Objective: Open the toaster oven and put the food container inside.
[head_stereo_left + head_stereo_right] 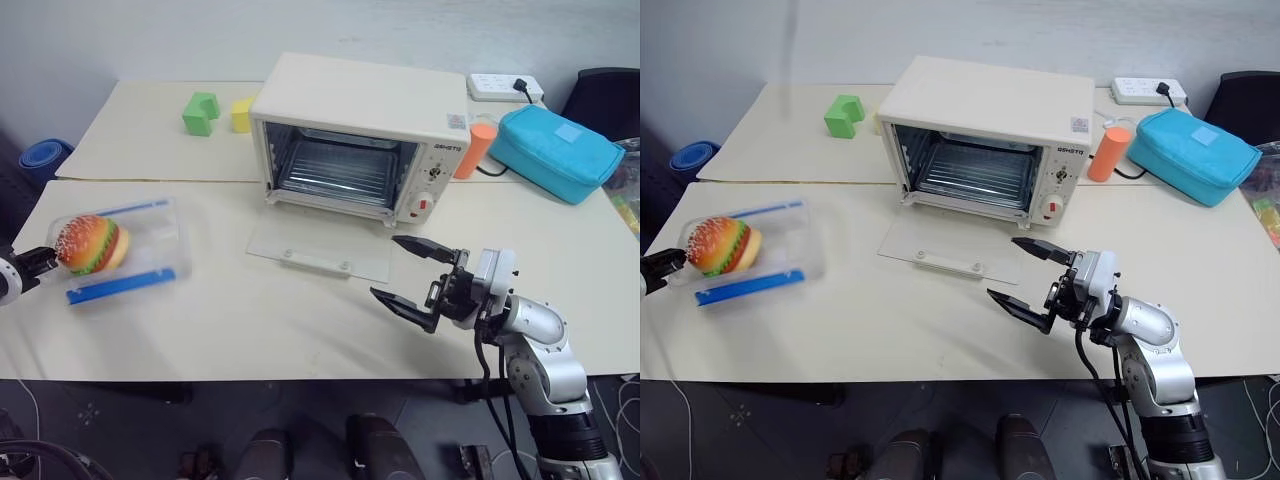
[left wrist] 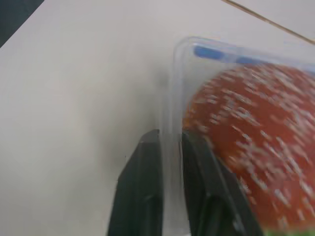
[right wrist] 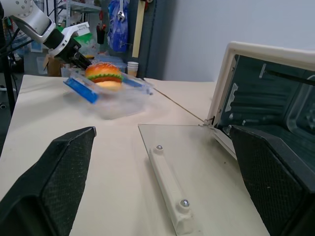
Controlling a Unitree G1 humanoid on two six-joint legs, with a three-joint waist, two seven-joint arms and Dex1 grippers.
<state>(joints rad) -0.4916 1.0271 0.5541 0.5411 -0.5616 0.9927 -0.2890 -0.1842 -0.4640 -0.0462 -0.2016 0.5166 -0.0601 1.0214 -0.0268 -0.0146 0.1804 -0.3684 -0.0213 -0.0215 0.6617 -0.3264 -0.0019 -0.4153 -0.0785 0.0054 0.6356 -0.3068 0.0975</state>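
The cream-white toaster oven stands at the back of the table, its glass door folded down flat and the wire rack bare inside. At the far left lies the clear food container with blue clips and a toy hamburger in it. My left gripper is shut on the container's near-left rim; the left wrist view shows both fingers pinching the clear wall. In front of the oven door, above the table, my right gripper is open and holds nothing.
Behind the oven's left side sit a green block and a yellow block. An orange cylinder, a turquoise pouch and a power strip lie to its right. A seam joins two tables.
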